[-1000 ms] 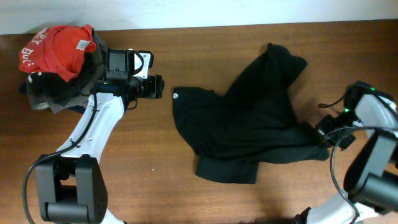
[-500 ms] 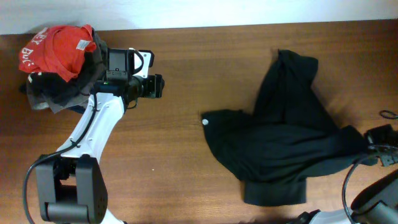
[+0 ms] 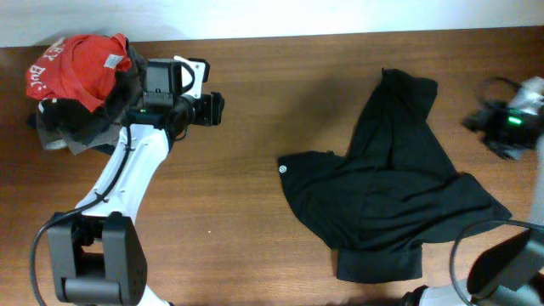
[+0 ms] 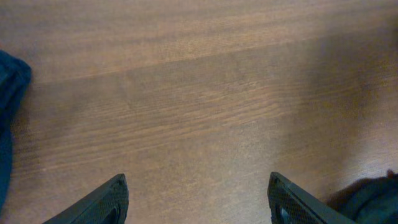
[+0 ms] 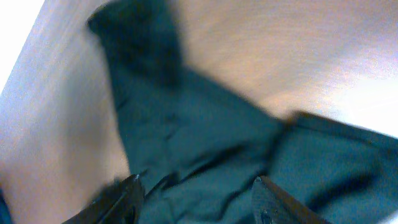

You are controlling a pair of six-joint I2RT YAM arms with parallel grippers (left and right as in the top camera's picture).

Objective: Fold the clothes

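The clothes, a crumpled black shirt (image 3: 391,200), lie on the right half of the wooden table, with a small white round mark (image 3: 283,167) at the left edge. My right gripper (image 3: 476,121) hangs raised beside the shirt's back right part. In the right wrist view, which is blurred, the right gripper (image 5: 199,200) is open above the shirt (image 5: 205,137), and the cloth is not pinched between the fingers. My left gripper (image 3: 214,109) is far off at the back left. In its wrist view the left gripper (image 4: 196,200) is open over bare wood.
A red shirt with white lettering (image 3: 76,64) tops a pile of grey and navy garments (image 3: 68,127) in the back left corner, right behind my left arm. Navy cloth (image 4: 9,118) shows at the left edge of the left wrist view. A white wall borders the table's far edge.
The black shirt was dragged to the right. My right gripper then opened, let go of it and rose toward the back. The left arm has barely moved.
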